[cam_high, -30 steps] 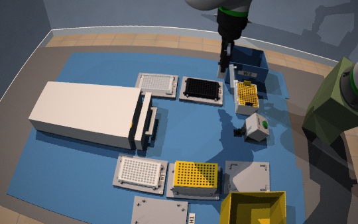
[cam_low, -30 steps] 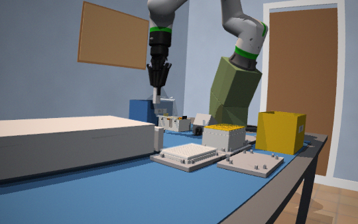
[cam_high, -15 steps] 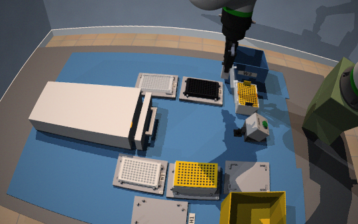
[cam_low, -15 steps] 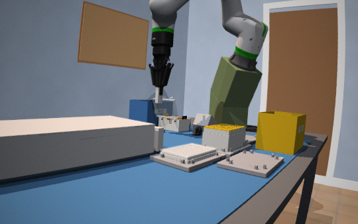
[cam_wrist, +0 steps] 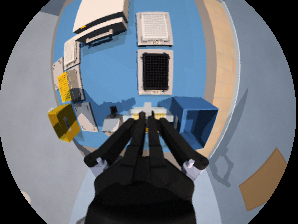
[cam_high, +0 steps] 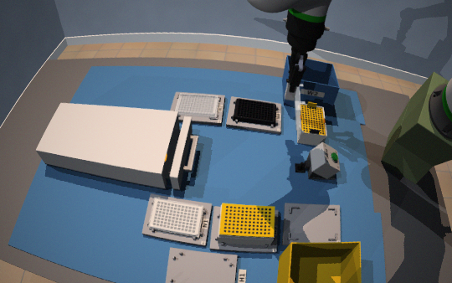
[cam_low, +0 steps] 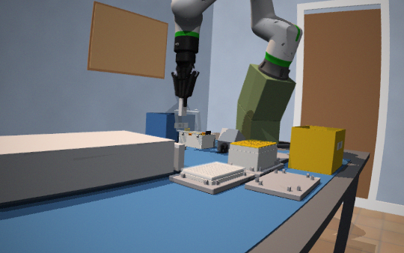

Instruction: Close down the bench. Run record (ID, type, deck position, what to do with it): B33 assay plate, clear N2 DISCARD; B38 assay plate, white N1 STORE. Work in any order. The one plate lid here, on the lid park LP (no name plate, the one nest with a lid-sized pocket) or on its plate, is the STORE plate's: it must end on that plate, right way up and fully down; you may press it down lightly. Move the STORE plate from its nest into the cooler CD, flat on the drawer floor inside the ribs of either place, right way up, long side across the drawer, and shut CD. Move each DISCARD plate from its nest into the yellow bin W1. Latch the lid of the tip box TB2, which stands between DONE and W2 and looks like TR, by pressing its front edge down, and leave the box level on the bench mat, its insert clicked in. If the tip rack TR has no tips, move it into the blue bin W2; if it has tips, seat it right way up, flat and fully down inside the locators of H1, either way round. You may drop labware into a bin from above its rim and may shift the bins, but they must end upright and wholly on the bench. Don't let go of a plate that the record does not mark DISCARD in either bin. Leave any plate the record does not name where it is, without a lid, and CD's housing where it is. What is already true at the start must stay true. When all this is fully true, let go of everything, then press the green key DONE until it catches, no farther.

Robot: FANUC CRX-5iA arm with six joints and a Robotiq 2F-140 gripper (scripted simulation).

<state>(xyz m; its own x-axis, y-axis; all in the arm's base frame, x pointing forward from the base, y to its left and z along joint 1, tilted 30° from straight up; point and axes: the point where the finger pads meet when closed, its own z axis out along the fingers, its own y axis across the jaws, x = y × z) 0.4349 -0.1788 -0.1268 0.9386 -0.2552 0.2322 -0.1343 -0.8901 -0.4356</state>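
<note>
My gripper (cam_high: pixel 294 82) is shut and empty. It hangs just above the raised clear lid of tip box TB2 (cam_high: pixel 311 120), in front of the blue bin W2 (cam_high: pixel 311 79). In the side view the fingertips (cam_low: pixel 182 106) stand right over the lid's top edge (cam_low: pixel 185 119); I cannot tell if they touch it. TB2 shows its yellow insert. The white plate (cam_high: pixel 176 216) sits in nest N1. A clear plate (cam_high: pixel 197 105) sits in a far nest. The tip rack TR (cam_high: pixel 248 221) has a yellow top. The cooler CD (cam_high: pixel 109 140) has its drawer (cam_high: pixel 184 152) slightly open.
A black plate (cam_high: pixel 255 111) sits in the nest beside the clear plate. The DONE box with its green key (cam_high: pixel 334 156) stands in front of TB2. The yellow bin W1 (cam_high: pixel 320 261) is at the front. Empty nests lie at H1 (cam_high: pixel 201 265) and beside TR (cam_high: pixel 311 223).
</note>
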